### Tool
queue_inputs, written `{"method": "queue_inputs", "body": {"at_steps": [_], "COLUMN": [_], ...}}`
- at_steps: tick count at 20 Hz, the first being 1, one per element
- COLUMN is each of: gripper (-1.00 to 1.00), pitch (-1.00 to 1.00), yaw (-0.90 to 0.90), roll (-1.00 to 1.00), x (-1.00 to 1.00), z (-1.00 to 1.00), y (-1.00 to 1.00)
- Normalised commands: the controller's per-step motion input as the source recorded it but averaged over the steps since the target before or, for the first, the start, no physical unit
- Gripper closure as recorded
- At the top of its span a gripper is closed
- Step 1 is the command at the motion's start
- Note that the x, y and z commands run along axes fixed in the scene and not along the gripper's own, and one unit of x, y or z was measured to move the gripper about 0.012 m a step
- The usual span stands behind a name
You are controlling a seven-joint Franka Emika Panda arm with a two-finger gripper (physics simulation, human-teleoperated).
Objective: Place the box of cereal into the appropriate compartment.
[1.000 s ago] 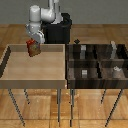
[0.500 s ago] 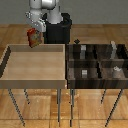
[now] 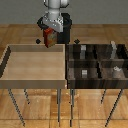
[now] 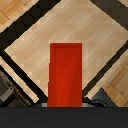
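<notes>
Your end effector (image 3: 50, 36) was clamped on the box of cereal (image 3: 50, 38), holding it tilted in the air above the far edge of the light wooden tray (image 3: 10, 75). On the exterior view's right, the dark compartmented organizer (image 3: 99, 62) stood just beside that tray, holding small grey-white items (image 3: 116, 71).

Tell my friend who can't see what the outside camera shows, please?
A robot arm's pincer holds a red-orange box of cereal in the air above the back edge of a light wooden tray. Beside it stands a dark organizer with compartments.
</notes>
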Motion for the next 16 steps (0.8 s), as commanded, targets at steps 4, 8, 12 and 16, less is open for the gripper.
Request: {"method": "queue_inputs", "body": {"at_steps": [4,8,12,16], "gripper": [1.00,1.00,1.00,1.00], "pitch": [0.00,0.00,0.00,0.00], "yaw": [0.00,0.00,0.00,0.00], "roll": [0.00,0.00,0.00,0.00], "x": [0.00,0.00,0.00,0.00], "z": [0.00,0.00,0.00,0.00], "y": [1.00,1.00,1.00,1.00]}}
